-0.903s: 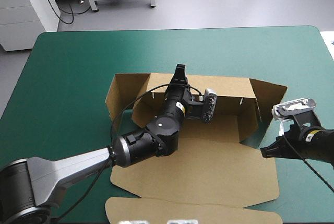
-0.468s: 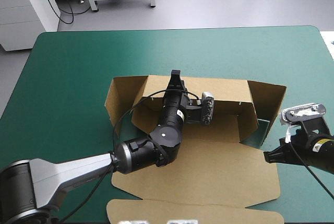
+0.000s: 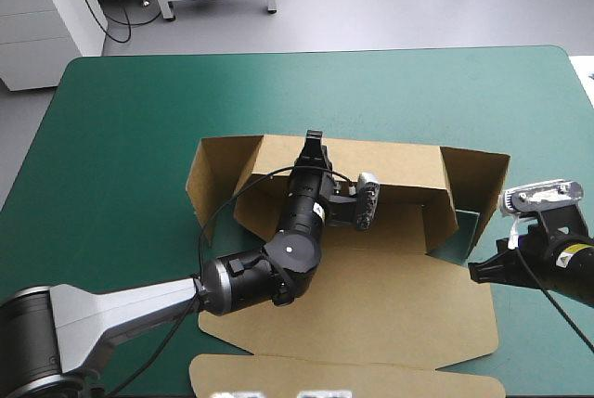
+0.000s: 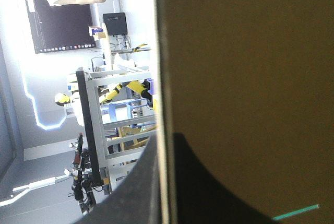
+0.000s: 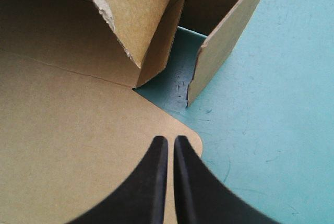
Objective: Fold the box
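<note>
Evidently mid wall-raising. Clamps left end effector (image 3: pixel 314 141) on rear wall (image 3: pixel 390 159) of the box (image 3: pixel 371 310) at middle of counter (image 3: pixel 121 138). Hovers right end effector (image 5: pixel 170 140), pressed together, empty, over box's right front corner. Next, probably: tuck right side flap (image 3: pixel 478 180) inward.

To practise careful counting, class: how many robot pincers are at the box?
2. The left pincer grips the box at its raised far wall, near the middle; the right pincer hovers shut above the flat sheet's right corner.
</note>
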Controlling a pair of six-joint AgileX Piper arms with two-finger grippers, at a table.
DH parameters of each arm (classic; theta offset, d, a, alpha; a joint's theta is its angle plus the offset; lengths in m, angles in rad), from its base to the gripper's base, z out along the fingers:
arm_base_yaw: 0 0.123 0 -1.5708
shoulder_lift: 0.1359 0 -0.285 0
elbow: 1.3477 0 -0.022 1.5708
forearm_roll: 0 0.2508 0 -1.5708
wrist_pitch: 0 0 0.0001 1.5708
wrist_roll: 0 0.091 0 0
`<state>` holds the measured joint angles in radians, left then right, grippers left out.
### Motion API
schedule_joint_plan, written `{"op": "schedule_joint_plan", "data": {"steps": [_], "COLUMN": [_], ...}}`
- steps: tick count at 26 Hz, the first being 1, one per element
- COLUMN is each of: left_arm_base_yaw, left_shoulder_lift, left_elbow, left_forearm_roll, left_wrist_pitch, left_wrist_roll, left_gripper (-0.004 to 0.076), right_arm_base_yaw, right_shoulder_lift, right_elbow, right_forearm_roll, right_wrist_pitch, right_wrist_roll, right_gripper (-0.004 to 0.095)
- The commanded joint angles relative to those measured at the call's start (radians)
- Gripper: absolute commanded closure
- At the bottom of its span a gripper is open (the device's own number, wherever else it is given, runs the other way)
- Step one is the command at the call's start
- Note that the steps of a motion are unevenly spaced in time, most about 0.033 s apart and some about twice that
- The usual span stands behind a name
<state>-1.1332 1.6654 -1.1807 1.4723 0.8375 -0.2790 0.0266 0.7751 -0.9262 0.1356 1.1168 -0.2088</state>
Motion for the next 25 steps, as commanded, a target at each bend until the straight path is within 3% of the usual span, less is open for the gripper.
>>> {"op": "schedule_joint_plan", "data": {"steps": [1,11,13,20,25], "left_arm_base_yaw": [-0.002,-0.002,-0.002,-0.002,-0.002], "left_shoulder_lift": [-0.033,-0.033,-0.033,-0.033,-0.033], "left_elbow": [-0.009,-0.009,-0.009,-0.009,-0.009], "left_forearm_roll": [-0.020,-0.018,-0.014,0.009,0.009], "left_wrist_pitch": [0.022,0.019,0.019,0.019,0.031], "left_wrist_roll": [-0.008,-0.008,-0.014,-0.069,-0.069], "left_gripper": [0.0734,0.0734,0.0734,0.0734,0.0734], "right_arm_base_yaw": [-0.009,-0.009,-0.009,-0.009,-0.009], "right_shoulder_lift": [-0.002,-0.002,-0.002,-0.002,0.003], "right_elbow": [-0.022,-0.019,-0.007,0.022,-0.048], "right_forearm_roll": [0.009,0.131,0.165,0.312,0.275], "right_wrist_pitch": [-0.058,-0.055,-0.057,-0.064,-0.101], "right_wrist_roll": [0.001,0.077,0.096,0.099,0.082], "right_gripper": [0.0757,0.0219,0.0180,0.0180,0.0180]}}
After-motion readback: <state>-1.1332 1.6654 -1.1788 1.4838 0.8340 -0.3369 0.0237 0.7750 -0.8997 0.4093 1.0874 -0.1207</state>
